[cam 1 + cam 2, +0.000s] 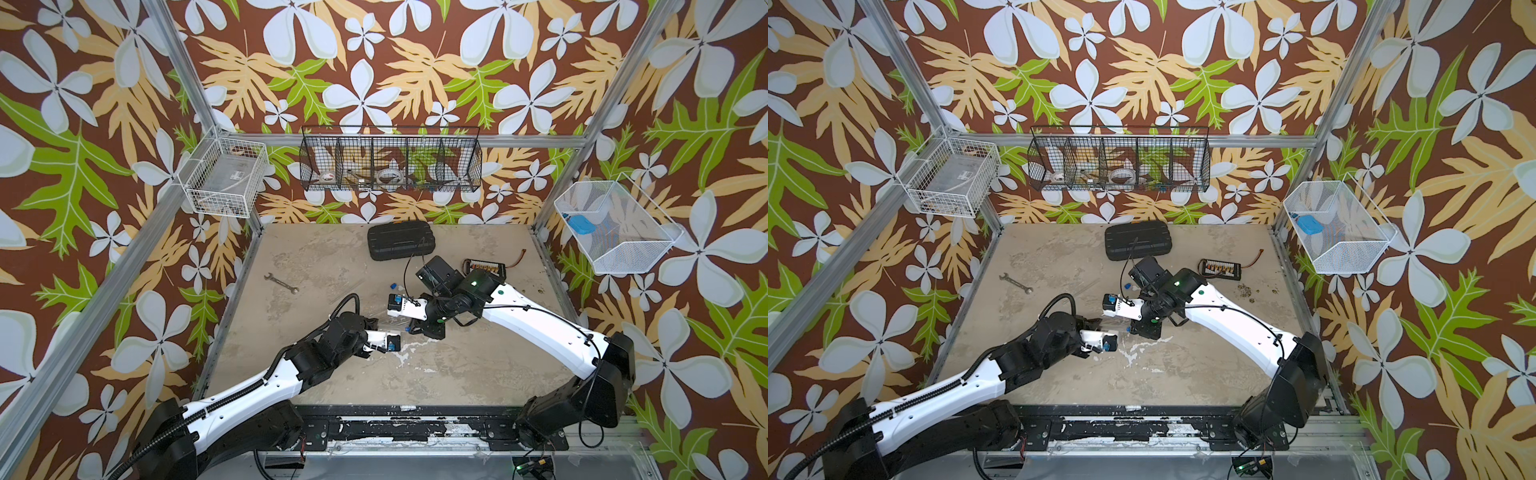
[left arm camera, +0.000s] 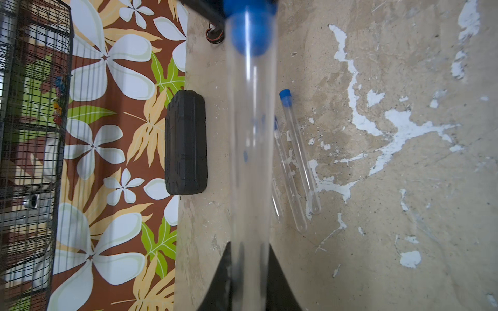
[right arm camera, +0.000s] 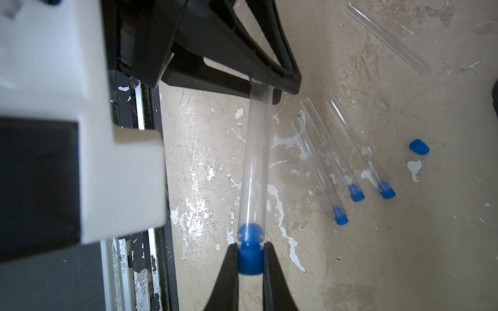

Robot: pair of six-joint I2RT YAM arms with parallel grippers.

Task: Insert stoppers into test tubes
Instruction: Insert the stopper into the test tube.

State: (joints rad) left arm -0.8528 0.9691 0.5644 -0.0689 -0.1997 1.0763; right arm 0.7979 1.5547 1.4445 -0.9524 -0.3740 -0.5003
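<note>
Evidently this is the seating step. The left gripper is clamped tight on the far end of one test tube and holds it off the table as a brace. The right gripper, closed on a blue stopper, meets the tube's open mouth head-on. The stopper's nose sits inside the glass (its broader cap is outside). The tube is clear, straight and thin-walled. Three capped tubes lie side by side on the table nearby, seemingly done. One bare tube and a loose stopper lie apart from them.
</note>
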